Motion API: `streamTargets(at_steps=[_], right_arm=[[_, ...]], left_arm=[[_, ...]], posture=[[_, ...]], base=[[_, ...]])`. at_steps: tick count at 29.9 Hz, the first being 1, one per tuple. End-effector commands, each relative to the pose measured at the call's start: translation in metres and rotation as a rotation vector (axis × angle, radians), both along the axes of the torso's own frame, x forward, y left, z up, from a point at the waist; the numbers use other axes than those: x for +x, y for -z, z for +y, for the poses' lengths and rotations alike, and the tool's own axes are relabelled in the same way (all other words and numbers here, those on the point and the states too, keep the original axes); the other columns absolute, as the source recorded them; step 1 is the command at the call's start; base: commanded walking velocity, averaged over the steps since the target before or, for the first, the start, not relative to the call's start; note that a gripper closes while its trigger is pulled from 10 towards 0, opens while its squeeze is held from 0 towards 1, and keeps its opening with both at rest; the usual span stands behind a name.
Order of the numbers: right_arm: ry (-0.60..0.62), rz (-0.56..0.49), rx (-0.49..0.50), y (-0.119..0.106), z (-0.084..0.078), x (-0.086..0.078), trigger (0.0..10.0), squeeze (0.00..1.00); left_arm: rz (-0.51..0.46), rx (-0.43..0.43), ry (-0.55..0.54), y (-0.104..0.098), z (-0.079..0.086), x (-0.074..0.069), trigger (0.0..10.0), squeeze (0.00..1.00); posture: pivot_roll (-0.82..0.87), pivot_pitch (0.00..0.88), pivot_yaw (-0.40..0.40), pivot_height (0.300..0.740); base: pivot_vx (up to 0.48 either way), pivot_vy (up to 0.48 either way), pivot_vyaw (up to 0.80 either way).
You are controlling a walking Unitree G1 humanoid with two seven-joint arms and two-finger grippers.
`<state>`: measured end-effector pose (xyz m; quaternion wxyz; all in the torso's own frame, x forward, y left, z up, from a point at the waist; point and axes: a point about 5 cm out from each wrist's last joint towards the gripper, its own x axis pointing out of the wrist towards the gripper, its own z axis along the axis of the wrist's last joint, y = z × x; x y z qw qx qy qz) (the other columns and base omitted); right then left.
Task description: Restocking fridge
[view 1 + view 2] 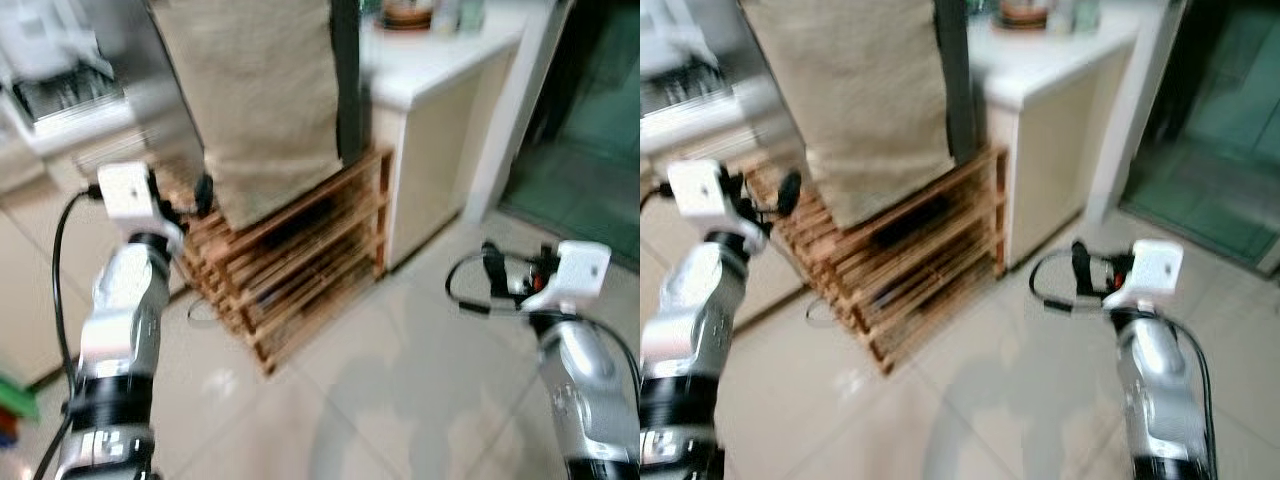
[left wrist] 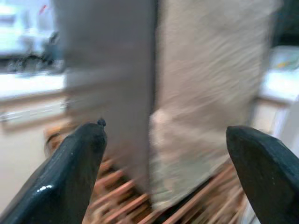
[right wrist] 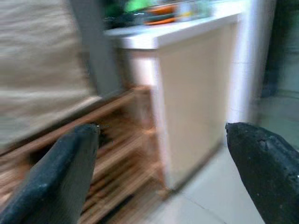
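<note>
Facing a wooden rack [image 1: 300, 260], left gripper [image 2: 166, 172] and right gripper [image 3: 161, 175] hold fingers spread, empty

Motion is blurring everything; the beige cloth [image 1: 262, 100] is hiding the wooden rack's [image 1: 300, 255] top, and items at the worktop's [image 1: 440, 60] far edge are getting cropped.

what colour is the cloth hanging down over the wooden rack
Beige, a plain sandy tan without pattern. The cloth shows best in the left eye view, draped above the wooden rack.
</note>
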<state>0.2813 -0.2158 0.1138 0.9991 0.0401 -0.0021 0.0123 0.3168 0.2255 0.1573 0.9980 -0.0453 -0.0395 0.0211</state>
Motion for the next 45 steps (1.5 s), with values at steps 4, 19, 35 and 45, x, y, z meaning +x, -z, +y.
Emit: streamTargets(at_steps=[4,19,35,45], right_arm=[[-0.005,0.021,0.001,0.006,0.006,-0.001,10.0,0.00],[-0.104,0.034,-0.018,0.010,0.036,0.004,10.0,0.00],[-0.112,0.028,-0.041,0.009,0.039,0.010,10.0,0.00],[-0.134,0.010,-0.054,0.010,0.047,0.011,10.0,0.00]], left_arm=[[0.011,-0.019,0.009,0.000,-0.006,0.004,10.0,0.00],[0.000,0.000,0.060,-0.005,-0.016,0.010,10.0,0.00],[-0.007,0.001,0.093,-0.009,-0.025,0.017,10.0,0.00],[-0.028,0.023,0.094,-0.014,-0.033,0.021,10.0,0.00]], posture=[[-0.09,0.000,0.100,0.740],[-0.10,0.000,0.093,0.740],[-0.10,0.000,0.101,0.740],[-0.10,0.000,0.103,0.740]], base=[[0.288,0.208,0.00],[0.000,0.473,-0.55],[0.102,0.426,-0.75],[0.169,0.233,-0.05]])
